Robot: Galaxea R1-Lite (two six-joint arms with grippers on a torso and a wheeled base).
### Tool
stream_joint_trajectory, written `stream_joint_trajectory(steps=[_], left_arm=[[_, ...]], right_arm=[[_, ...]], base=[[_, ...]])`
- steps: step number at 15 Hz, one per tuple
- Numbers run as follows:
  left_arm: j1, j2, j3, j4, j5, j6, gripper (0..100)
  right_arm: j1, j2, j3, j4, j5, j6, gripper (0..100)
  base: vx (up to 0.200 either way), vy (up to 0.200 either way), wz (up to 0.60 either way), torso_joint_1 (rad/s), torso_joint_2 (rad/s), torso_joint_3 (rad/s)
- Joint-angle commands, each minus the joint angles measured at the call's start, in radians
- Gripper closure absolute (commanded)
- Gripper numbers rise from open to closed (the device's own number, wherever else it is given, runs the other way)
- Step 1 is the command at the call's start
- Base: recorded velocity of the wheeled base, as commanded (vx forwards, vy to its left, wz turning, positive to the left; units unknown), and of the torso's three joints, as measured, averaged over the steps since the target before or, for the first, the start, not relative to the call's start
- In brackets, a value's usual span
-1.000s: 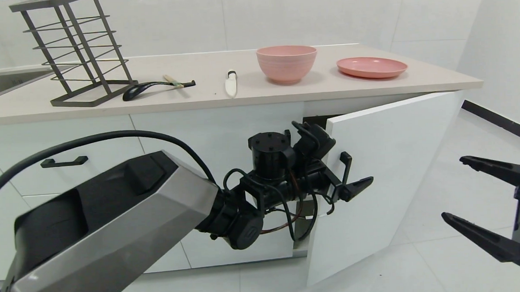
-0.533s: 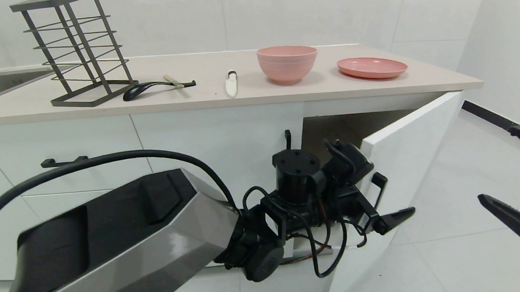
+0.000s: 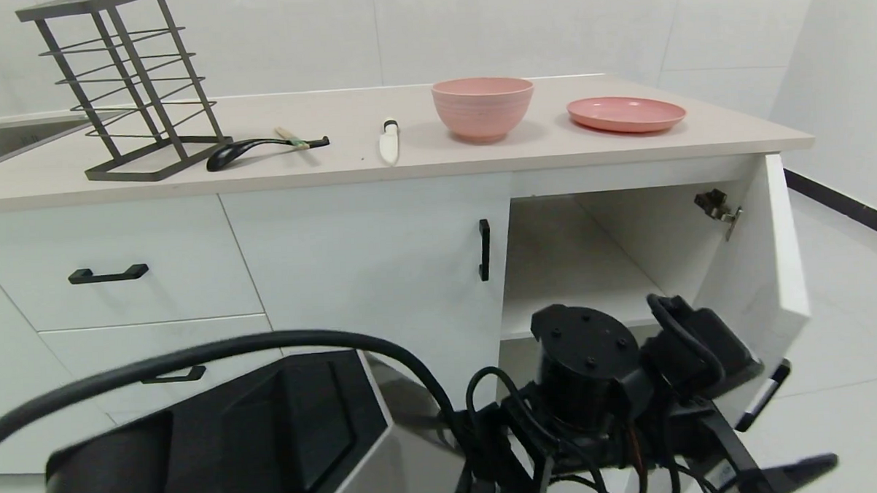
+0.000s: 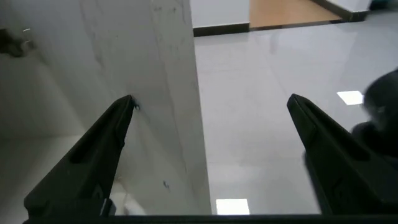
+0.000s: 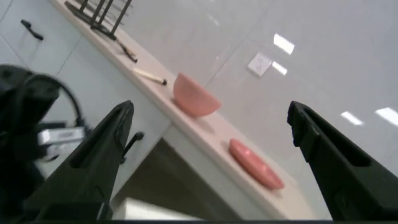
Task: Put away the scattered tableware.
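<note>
At 5 o'clock, nearest, the left gripper (image 4: 210, 99) has its fingers spread wide, with the edge of the open white cabinet door (image 3: 785, 249) between them. The right gripper (image 5: 210, 107) is also spread wide and holds nothing. Farther, on the beige countertop (image 3: 346, 111), lie the black long-handled spoon (image 3: 245, 149) at 11 o'clock, the white knife (image 3: 389, 140) and round pink bowl (image 3: 483, 108) at 12, and the flat pink plate (image 3: 626, 113) at 1.

left arm shell (image 3: 405, 452): faceted silver-grey, black inset panel
cable (image 3: 194, 353): thick, black, smooth
wrist (image 3: 584, 347): black cylinder, small screws on top, thin looped wires
left pincer (image 4: 210, 102): black tapered wedges
right pincer (image 5: 210, 107): same black wedges
</note>
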Motion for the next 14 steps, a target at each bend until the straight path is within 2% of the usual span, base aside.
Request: stream_joint_trajectory(steps=[1,2,4,6,7,8,9,10,11,14], left_arm=[[-0.118,0.061,-0.036,-0.022,0.012,-0.046,0],[-0.164,0.106,-0.091,-0.025,0.014,-0.068,0],[-0.176,0.155,-0.154,-0.027,0.02,-0.086,0],[-0.068,0.131,-0.146,-0.061,0.02,-0.092,0],[0.005,0.071,-0.109,-0.082,0.02,-0.092,0],[0.042,0.026,-0.071,-0.087,0.02,-0.092,0],[0.131,-0.144,0.081,-0.1,0.018,-0.092,0],[0.159,-0.212,0.145,-0.102,0.018,-0.092,0],[0.234,-0.411,0.339,-0.107,0.017,-0.086,0],[0.35,-0.805,0.722,-0.105,-0.008,-0.085,0]], right_arm=[[-0.001,-0.066,-0.062,-0.005,0.0,-0.001,0],[-0.002,-0.087,-0.085,-0.005,0.0,-0.002,0],[-0.002,-0.121,-0.086,-0.005,-0.001,-0.005,0],[-0.002,-0.146,-0.077,-0.002,-0.001,-0.007,0],[-0.002,-0.153,-0.071,0.001,-0.001,-0.007,0],[-0.002,-0.155,-0.063,0.003,-0.001,-0.007,0],[-0.001,-0.155,-0.006,0.003,-0.001,-0.007,0],[0.001,-0.156,0.023,0.001,-0.001,-0.007,0],[0.01,-0.162,0.109,0.001,0.0,-0.008,0],[0.044,-0.196,0.204,0.003,0.0,-0.011,0]], base=[[0.0,0.0,0.0,0.0,0.0,0.0],[0.0,0.0,0.0,0.0,0.0,0.0],[0.0,0.0,0.0,0.0,0.0,0.0],[0.0,0.0,0.0,0.0,0.0,0.0],[0.0,0.0,0.0,0.0,0.0,0.0],[0.0,0.0,0.0,0.0,0.0,0.0],[0.0,0.0,0.0,0.0,0.0,0.0],[0.0,0.0,0.0,0.0,0.0,0.0],[0.0,0.0,0.0,0.0,0.0,0.0],[0.0,0.0,0.0,0.0,0.0,0.0]])
